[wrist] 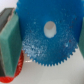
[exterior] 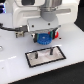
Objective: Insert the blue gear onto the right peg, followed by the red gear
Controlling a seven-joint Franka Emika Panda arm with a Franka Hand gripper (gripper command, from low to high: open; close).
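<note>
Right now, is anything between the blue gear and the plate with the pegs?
Nothing visible. The blue gear hangs in the end effector above the grey plate, with open air between. The pegs themselves are visible.

Counter was white, smooth & glossy in ext. view. Grey rect. plate w/ black edge lay flat on it, near centre, long side running slightly up toward ext. view's right. Two thin dark pegs stood up from plate; right peg vs. the other couldn't be told for sure at this res. Red gear sat behind plate; contact w/ counter unclear. Small dark bits lay toward ext. view's left, too blurred to ID.
</note>
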